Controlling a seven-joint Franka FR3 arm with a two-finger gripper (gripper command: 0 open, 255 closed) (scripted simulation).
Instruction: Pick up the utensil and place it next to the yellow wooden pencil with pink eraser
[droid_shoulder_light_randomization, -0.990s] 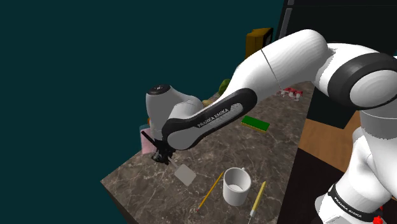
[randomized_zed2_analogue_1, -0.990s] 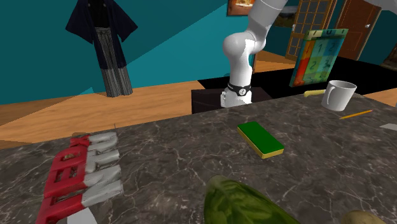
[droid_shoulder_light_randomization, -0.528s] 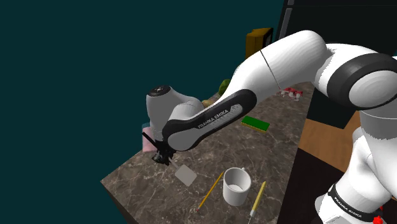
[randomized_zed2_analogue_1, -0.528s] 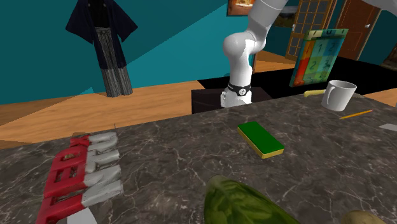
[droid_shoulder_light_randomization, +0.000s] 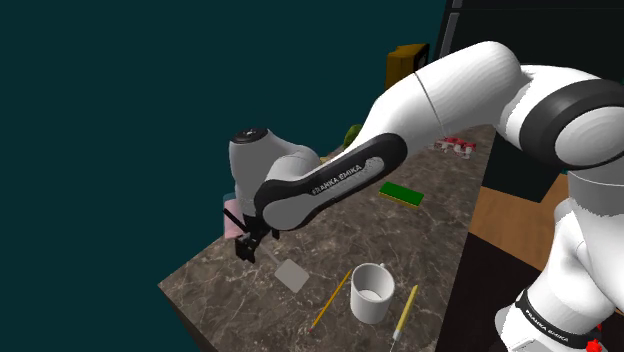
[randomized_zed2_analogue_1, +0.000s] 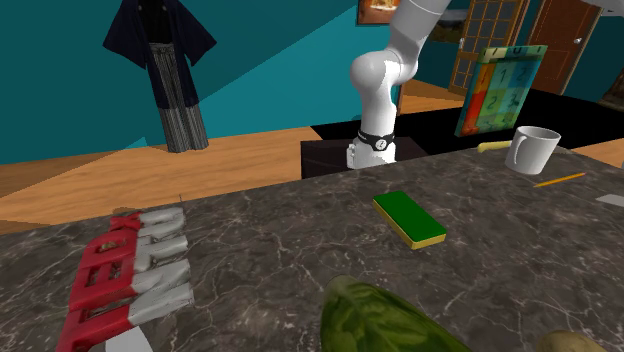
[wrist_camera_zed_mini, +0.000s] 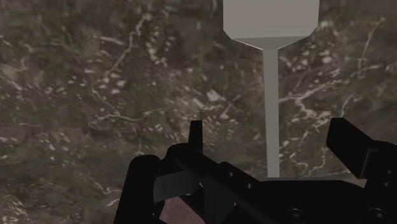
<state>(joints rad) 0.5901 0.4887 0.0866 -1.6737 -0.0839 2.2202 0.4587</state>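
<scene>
The black end effector (wrist_camera_zed_mini: 270, 135) has shifted slightly along the grey flat-bladed spatula (wrist_camera_zed_mini: 271, 38). Its fingers are apart astride the thin handle, so nothing is gripped. The spatula lies on the dark marble bench (droid_shoulder_light_randomization: 210, 285), near the thin yellow pencil (droid_shoulder_light_randomization: 330, 298), on the shoulder view's left of it. Closing looks next.

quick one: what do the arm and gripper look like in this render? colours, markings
Arm: smooth, rounded white links with dark grey joints. A black panel on the forearm carries white FRANKA EMIKA lettering. A black band with small red marks rings the base. Gripper: all black and boxy, with two blocky fingers.
</scene>
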